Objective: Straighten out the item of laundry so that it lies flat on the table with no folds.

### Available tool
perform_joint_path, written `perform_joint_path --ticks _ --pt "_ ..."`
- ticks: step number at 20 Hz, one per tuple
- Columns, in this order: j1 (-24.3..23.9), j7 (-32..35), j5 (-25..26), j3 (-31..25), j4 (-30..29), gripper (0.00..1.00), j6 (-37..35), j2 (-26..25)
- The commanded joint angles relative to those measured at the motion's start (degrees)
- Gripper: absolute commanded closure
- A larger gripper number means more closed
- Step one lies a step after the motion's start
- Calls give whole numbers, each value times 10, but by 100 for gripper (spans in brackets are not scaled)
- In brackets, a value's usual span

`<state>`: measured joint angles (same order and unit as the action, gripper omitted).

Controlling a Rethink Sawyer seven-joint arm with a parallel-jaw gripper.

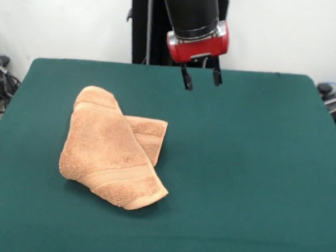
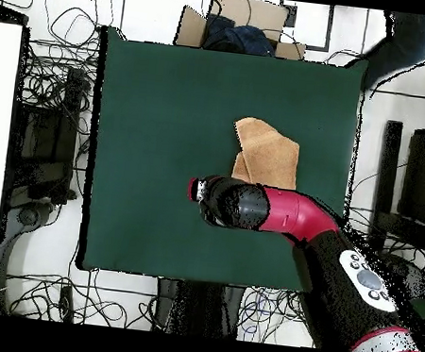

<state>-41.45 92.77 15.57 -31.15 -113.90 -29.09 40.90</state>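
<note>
The small orange-tan terry-cloth towel [image 1: 112,148] lies folded on the dark green felt-covered desk [image 1: 251,165], left of centre in the front view and nearer the camera than the arm. One thick flap is doubled diagonally over a lower layer, whose corner pokes out on the right side with a woven band across it.

The red and black arm's hand [image 1: 201,78] hangs above the far part of the desk, well apart from the towel, its two dark fingers spread with a clear gap between them and nothing held.

The cloth looks soft, limp and light — it should drape and drag rather than slide as one piece, and the felt will probably grip it. A sensible hold would be the free bottom corner of the upper flap, near the front edge, pinching one layer only and peeling it back.

Hard to judge: how many layers sit under the flap, and where the remaining corners lie. No tag shows. In the overhead view the arm covers the towel's near edge and the fingers entirely.
</note>
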Motion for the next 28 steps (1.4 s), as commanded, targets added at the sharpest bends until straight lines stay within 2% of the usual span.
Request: perform_joint_path --ticks 1,6,12,28 --pt "4 52 -6 13 -3 0 -5 11" --pt "5 42 -4 14 17 0 -19 -2" --pt "8 9 28 27 53 0 -40 7" --pt "41 45 109 91 70 0 50 -50"
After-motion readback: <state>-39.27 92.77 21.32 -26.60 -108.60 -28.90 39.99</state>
